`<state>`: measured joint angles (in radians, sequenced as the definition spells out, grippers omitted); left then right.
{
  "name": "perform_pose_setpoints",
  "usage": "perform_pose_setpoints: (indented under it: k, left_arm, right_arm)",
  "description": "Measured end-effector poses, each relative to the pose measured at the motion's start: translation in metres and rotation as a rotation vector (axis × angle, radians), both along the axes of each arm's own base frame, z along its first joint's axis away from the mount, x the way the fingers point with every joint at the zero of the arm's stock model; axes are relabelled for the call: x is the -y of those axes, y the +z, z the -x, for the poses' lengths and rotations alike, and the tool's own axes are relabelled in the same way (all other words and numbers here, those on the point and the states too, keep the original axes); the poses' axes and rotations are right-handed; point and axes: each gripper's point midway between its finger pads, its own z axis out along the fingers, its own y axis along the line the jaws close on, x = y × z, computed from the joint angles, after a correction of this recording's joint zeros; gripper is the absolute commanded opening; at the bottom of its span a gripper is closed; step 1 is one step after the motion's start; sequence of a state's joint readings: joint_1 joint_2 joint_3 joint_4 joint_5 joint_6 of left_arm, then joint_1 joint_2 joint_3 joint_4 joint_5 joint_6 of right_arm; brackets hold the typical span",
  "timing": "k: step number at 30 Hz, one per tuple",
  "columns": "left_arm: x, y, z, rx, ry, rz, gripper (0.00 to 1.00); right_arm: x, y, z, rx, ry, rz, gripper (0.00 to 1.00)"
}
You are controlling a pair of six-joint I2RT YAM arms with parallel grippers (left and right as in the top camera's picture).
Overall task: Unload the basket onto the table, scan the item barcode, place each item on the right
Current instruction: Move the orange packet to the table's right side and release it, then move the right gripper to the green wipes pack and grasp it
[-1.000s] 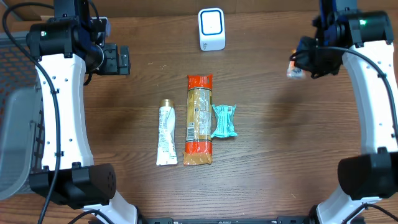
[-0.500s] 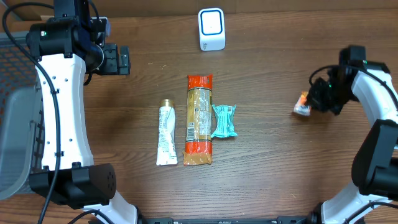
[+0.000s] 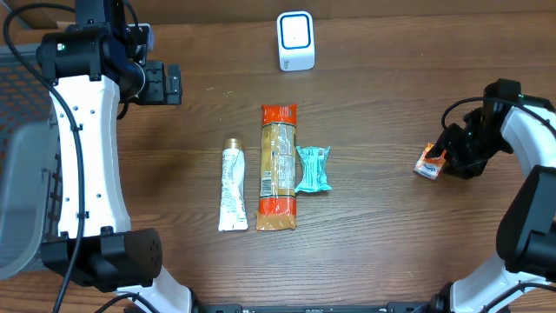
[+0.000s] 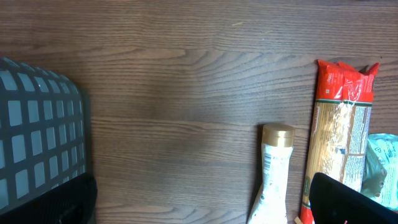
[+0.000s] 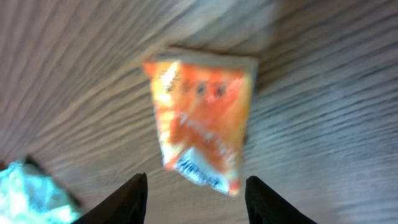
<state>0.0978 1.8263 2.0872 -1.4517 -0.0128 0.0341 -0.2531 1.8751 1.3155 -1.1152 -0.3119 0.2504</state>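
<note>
Orange packet (image 3: 429, 163), the item at issue, lies at the far right of the wooden table (image 3: 382, 243); the rest reads across from the left.

A grey mesh basket (image 3: 17, 174) sits at the left edge, probably there to take goods once they are scanned. Beside it the left gripper (image 3: 174, 83) hangs above bare wood with its fingers spread wide and nothing between them, seemingly parked clear of the work.

In the middle, three items lie in a tidy row, lengthwise and close together. These are a white tube (image 3: 231, 187) with a gold cap, a long pasta bag (image 3: 278, 169) and a small teal packet (image 3: 313, 169). They look queued for their turn. The white scanner (image 3: 295, 41) stands behind them at the far edge, facing the row so either arm can present an item to it.

At the right, the right gripper (image 3: 447, 156) is low over the orange packet. The wrist view shows its fingers parted on either side of the packet's lower end, not pinching it. The packet rests flat on the wood, well away from the scanner.
</note>
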Motion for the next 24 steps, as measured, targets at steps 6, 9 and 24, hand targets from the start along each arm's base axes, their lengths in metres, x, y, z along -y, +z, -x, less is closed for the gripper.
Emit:
perform_pose_setpoints:
  k: [6, 9, 24]
  left_arm:
    - [0.0, 0.0, 0.0, 0.0, 0.0, 0.0, 1.0]
    - [0.0, 0.0, 0.0, 0.0, 0.0, 0.0, 1.0]
    - [0.0, 0.0, 0.0, 0.0, 0.0, 0.0, 1.0]
  right_arm:
    - [-0.044, 0.04, -0.039, 0.195, 0.141, -0.15, 0.52]
    - [-0.088, 0.053, -0.046, 0.26, 0.253, -0.221, 0.51]
    - [-0.26, 0.049, -0.029, 0.326, 0.483, -0.203, 0.09]
